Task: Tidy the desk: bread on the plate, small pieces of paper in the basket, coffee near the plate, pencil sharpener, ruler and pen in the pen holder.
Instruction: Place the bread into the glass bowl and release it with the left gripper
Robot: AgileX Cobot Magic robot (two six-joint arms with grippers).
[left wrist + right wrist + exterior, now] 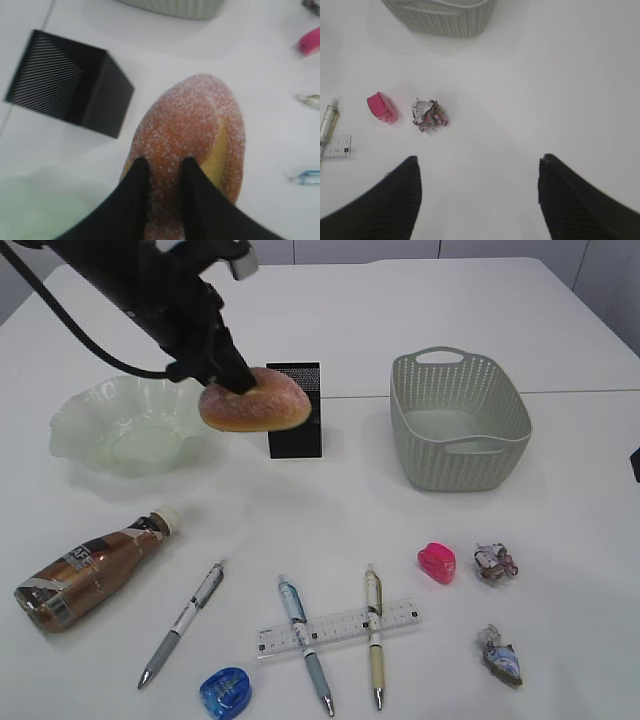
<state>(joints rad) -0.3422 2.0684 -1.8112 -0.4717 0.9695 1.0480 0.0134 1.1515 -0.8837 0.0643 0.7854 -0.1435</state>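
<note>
Exterior view — left tool (237, 380) pinching bread (256, 400), pen holder (295, 412) behind, right tool (479, 172) spread

The holder (295, 412) stands mid-worktop (560, 490), the landmark here. Left of it the plate (125, 425) lies open from above, but the left tool (235, 380) with the bread (255, 400) hangs just left of the holder, overlapping its upper left corner in the exterior view. Right of the holder a bare lane leads to the basket (458, 420). In front of the holder a wide bare strip runs before the row of bottle (85, 570), 3 pens (182, 625), ruler (338, 628), 2 sharpeners (437, 562) and 2 paper balls (494, 562). Behind the holder the worktop is bare.
</note>
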